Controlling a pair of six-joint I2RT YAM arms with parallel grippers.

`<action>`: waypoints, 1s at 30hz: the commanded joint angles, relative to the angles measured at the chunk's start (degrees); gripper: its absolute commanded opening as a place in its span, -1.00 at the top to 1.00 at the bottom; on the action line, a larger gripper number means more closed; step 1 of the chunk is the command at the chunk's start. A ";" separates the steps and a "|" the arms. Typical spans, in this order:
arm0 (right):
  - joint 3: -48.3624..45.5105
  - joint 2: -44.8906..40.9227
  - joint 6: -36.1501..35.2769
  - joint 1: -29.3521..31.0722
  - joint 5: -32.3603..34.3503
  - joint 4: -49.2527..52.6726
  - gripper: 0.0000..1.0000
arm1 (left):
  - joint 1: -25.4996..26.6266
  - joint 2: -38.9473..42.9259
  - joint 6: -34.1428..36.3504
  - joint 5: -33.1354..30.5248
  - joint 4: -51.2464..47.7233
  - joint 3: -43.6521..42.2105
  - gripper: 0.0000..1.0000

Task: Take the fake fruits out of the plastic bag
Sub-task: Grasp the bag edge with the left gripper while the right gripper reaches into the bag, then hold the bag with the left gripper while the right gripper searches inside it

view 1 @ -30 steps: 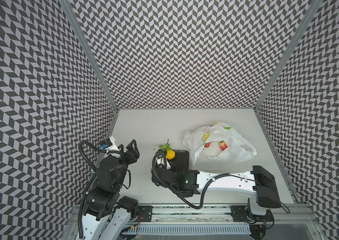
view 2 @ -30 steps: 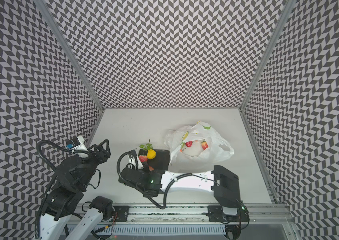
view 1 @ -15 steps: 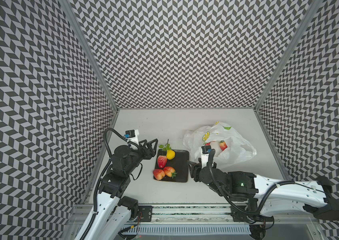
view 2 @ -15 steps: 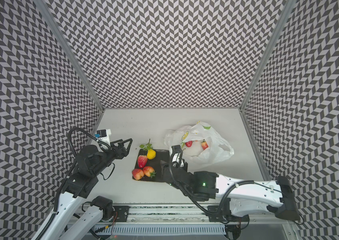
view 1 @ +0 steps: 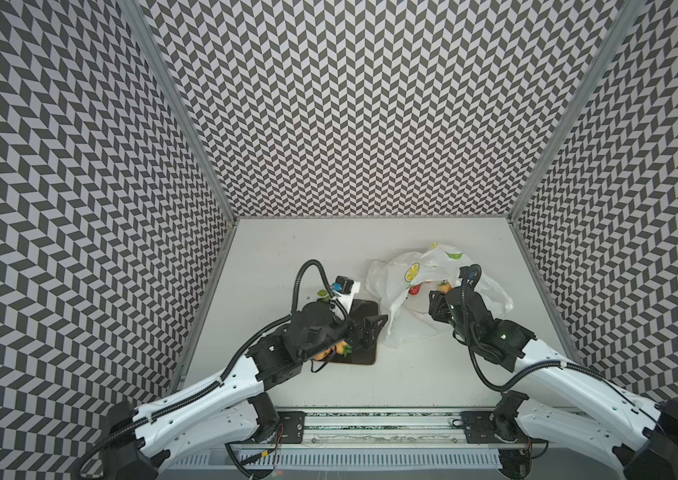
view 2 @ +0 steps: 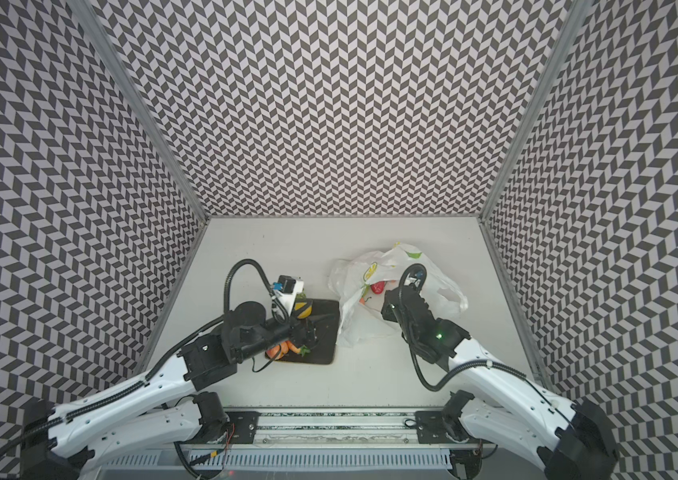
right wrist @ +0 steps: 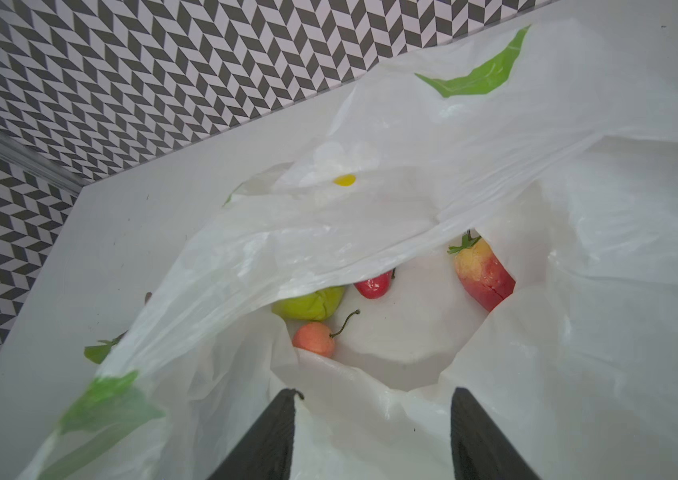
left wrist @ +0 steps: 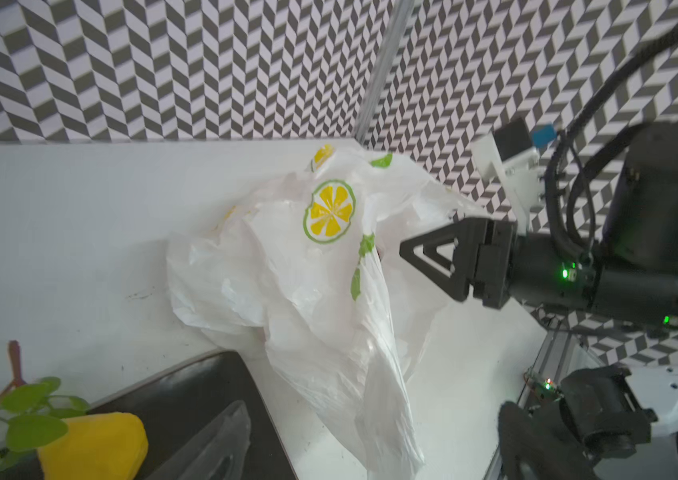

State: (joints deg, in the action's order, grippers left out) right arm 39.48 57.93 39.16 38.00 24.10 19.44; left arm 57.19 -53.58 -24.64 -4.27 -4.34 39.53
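- From my remote station, I can read no words, brands or numbers anywhere in these views.
- The plastic bag point(left wrist: 329, 257) carries only printed lemon slices and green leaves, with no lettering.
- A blue tag point(view 1: 335, 286) by the left arm's wrist is too small for me to read.
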 commanded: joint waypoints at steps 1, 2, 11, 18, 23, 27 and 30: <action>-1.29 4.20 -4.21 -4.27 -8.07 -7.51 -0.17 | 1.70 -3.96 -2.10 -5.51 2.45 3.20 -0.98; -1.17 5.78 -4.48 -5.01 -8.76 -8.02 -0.18 | 1.83 -5.13 -2.64 -4.94 2.43 3.40 -0.99; 4.40 19.66 -8.16 -7.01 -0.78 -7.83 -0.27 | 1.97 -15.60 -8.86 -6.32 4.53 3.48 -0.99; 9.63 27.73 -9.54 -9.25 5.08 -6.81 -0.29 | 1.96 -20.92 -13.46 -5.50 10.97 2.61 -0.82; 10.65 32.23 -11.10 -12.24 6.31 -7.31 -0.27 | 1.79 -24.61 -14.12 -5.62 13.78 2.66 -0.48; 11.75 35.02 -11.87 -15.21 5.35 -6.98 -0.26 | 1.18 -27.06 -13.68 -3.80 17.13 2.41 -0.16; 13.03 36.32 -12.81 -17.00 4.55 -7.40 -0.26 | 0.63 -28.32 -13.44 -2.43 18.86 2.49 0.16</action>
State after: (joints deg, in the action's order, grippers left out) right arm 50.09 93.23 27.81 22.31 28.05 13.78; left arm 58.39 -81.28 -37.60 -7.88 10.15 41.93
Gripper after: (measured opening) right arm 0.633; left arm 0.447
